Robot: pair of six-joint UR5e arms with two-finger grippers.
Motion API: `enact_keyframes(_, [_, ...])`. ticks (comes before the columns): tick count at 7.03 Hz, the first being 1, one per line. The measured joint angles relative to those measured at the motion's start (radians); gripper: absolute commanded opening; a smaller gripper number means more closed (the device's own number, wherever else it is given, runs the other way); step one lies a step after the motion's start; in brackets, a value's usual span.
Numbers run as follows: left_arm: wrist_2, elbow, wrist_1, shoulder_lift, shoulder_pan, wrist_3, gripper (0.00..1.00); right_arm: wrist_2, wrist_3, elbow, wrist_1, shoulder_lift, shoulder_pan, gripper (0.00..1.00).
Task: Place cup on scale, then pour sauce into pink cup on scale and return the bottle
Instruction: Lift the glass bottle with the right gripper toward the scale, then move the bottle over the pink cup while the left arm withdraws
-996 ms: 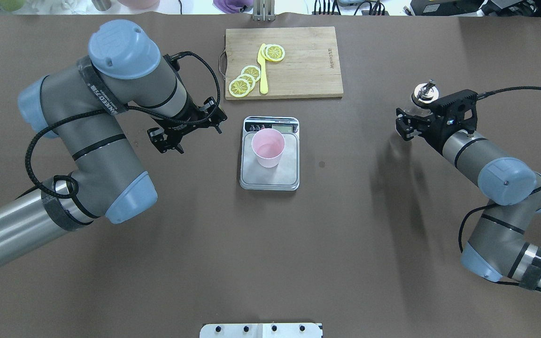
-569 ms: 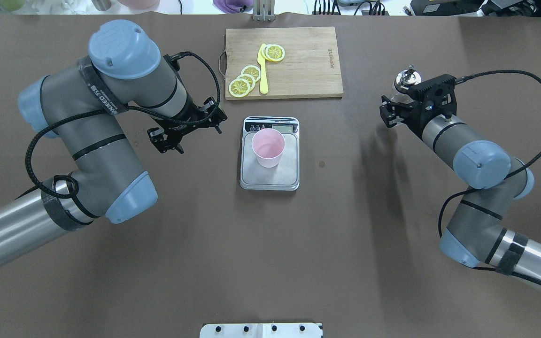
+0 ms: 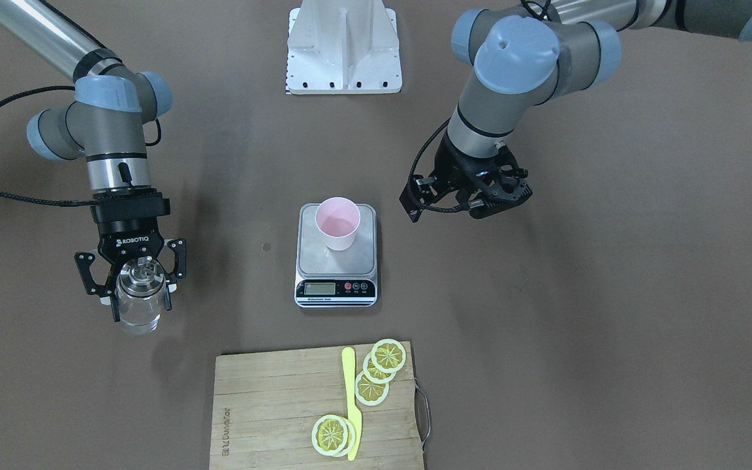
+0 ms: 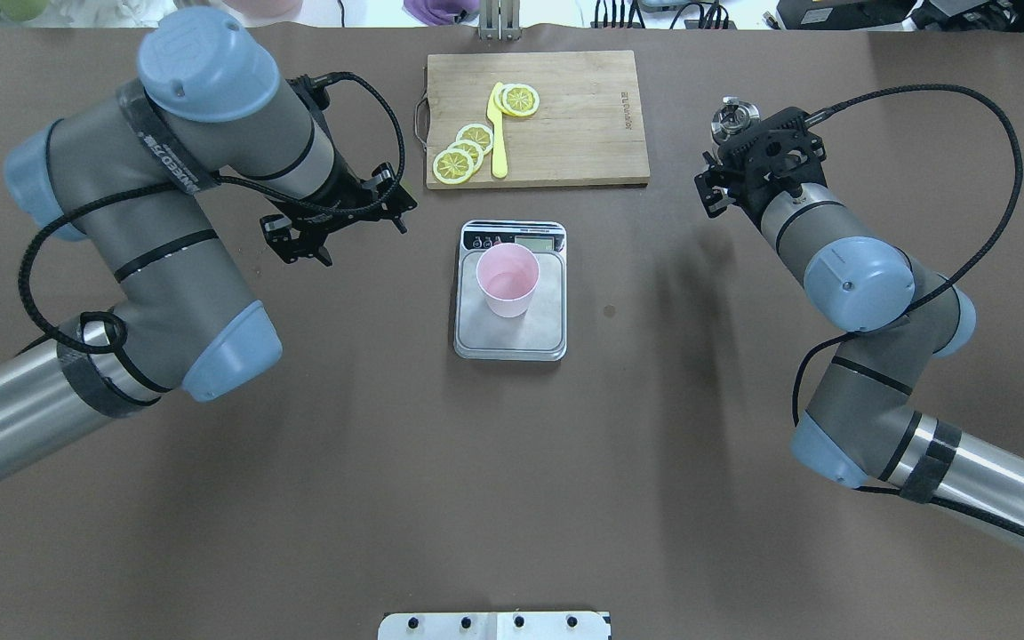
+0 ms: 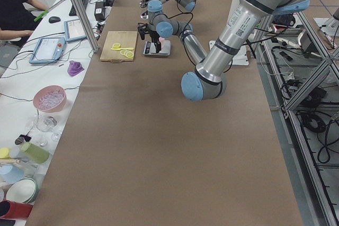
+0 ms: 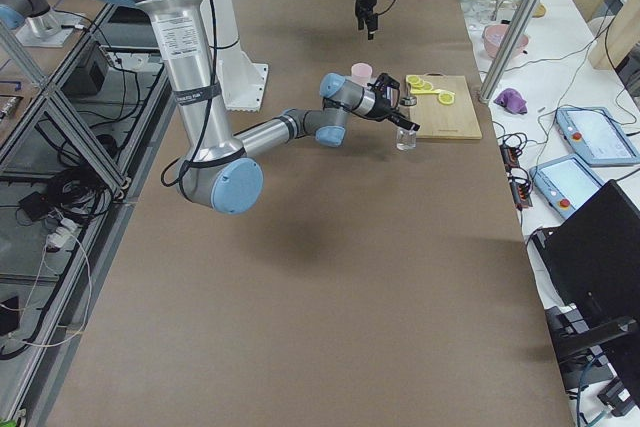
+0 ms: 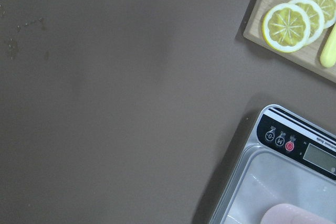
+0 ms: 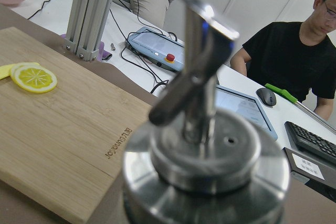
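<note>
Cup [image 3: 337, 223]: stood on the scale [image 3: 335, 288].
Bottle [image 3: 138, 297]: held upright, squeezed by the right gripper [image 3: 141, 312], beside the board [image 3: 271, 405], well apart from the scale.
Left gripper [image 3: 465, 205]: jaws spread wide, nothing held.
Pouring: cannot be told if done.
To do: bottle likely to be tipped toward the cup.

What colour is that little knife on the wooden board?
The knife is plain yellow; it shows best in the exterior front-facing view.
</note>
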Motion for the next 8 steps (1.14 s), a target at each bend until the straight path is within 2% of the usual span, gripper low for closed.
enact_keyframes(2, [-0.003,-0.052,0.029,0.088,-0.101,0.266,0.98,-0.032,-0.134,0.004,-0.022,0.027,-0.001,0.00])
enact_keyframes(4, [-0.005,-0.069,0.116,0.151,-0.233,0.595,0.98,-0.074,-0.259,0.010,-0.061,0.063,-0.012,0.00])
enact_keyframes(6, [-0.008,-0.070,0.139,0.235,-0.365,0.867,0.98,-0.200,-0.325,0.028,-0.156,0.109,-0.090,0.00])
enact_keyframes(8, [-0.007,-0.068,0.137,0.292,-0.444,0.920,0.98,-0.338,-0.403,0.034,-0.236,0.144,-0.170,0.00])
